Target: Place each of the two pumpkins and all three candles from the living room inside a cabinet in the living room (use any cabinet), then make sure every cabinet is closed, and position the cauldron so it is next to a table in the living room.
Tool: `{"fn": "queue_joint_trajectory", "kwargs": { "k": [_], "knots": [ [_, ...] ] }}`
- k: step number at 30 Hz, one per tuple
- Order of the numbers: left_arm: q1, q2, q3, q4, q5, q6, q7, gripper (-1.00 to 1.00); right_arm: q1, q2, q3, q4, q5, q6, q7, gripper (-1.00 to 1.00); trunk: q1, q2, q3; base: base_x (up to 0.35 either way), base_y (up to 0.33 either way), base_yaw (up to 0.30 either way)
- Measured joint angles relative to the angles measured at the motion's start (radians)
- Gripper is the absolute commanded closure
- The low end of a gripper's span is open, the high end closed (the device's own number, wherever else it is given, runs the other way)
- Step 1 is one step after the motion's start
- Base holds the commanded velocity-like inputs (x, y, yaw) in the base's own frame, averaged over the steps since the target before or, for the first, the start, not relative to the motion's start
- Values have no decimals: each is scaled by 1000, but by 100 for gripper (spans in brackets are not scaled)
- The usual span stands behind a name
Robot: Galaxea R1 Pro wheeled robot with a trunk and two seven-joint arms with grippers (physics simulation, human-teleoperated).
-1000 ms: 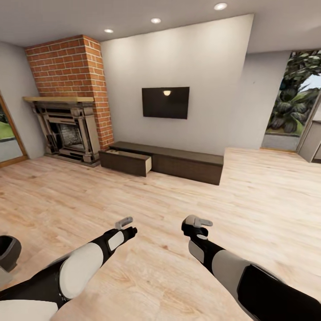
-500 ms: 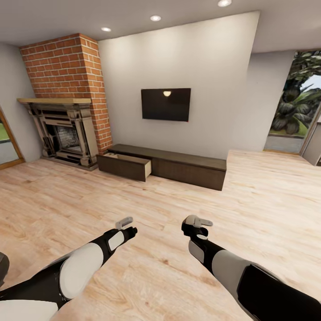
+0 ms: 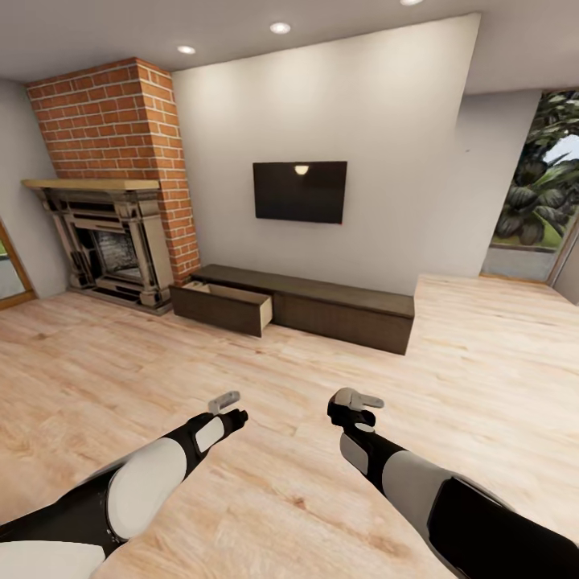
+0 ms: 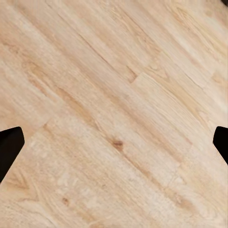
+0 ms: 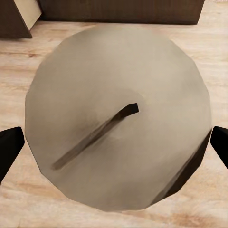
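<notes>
The whole room has slid a little in the head view since a second ago, so the camera has moved, not the furniture: the cabinet [image 3: 293,310] now sits a touch larger at mid-frame, and the dark rounded shape that showed at the lower left edge is gone from the picture. Both arms hold the same pose as before.

The cabinet is a long, low, dark-brown unit against the white wall, under the black TV [image 3: 300,191]. Its leftmost drawer [image 3: 223,305] is pulled out, showing a pale inside. The brick fireplace [image 3: 108,233] stands at the frame's left.

The right gripper [image 3: 358,402] is clamped on a candle [image 5: 116,121]: in the right wrist view it is a stubby grey-beige cylinder seen from its top, with a thin dark wick lying across it and the dark fingertips at either side. The left gripper [image 3: 225,404] hangs over the pale plank floor [image 4: 114,114], its jaws spread wide and holding nothing.
</notes>
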State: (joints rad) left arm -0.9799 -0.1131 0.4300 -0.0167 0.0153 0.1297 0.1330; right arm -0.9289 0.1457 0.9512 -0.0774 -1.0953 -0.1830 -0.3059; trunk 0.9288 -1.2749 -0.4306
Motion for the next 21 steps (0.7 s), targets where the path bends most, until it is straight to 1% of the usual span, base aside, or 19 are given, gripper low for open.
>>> {"fn": "queue_joint_trajectory", "kwargs": {
  "k": [5, 14, 21],
  "knots": [
    [0, 0, 0, 0, 0, 0, 0, -100, 0, 0, 0, 0, 0, 0, 0, 100, -19, 35, 16, 334, 0, 0],
    [0, 0, 0, 0, 0, -1, 0, -100, 0, 0, -1, 0, -1, 0, 0, 100, -19, 35, 16, 334, 0, 0],
    [0, 0, 0, 0, 0, -1, 0, -100, 0, 0, 0, 0, 0, 0, 0, 100, -46, 84, 38, 334, 0, 0]
  ]
}}
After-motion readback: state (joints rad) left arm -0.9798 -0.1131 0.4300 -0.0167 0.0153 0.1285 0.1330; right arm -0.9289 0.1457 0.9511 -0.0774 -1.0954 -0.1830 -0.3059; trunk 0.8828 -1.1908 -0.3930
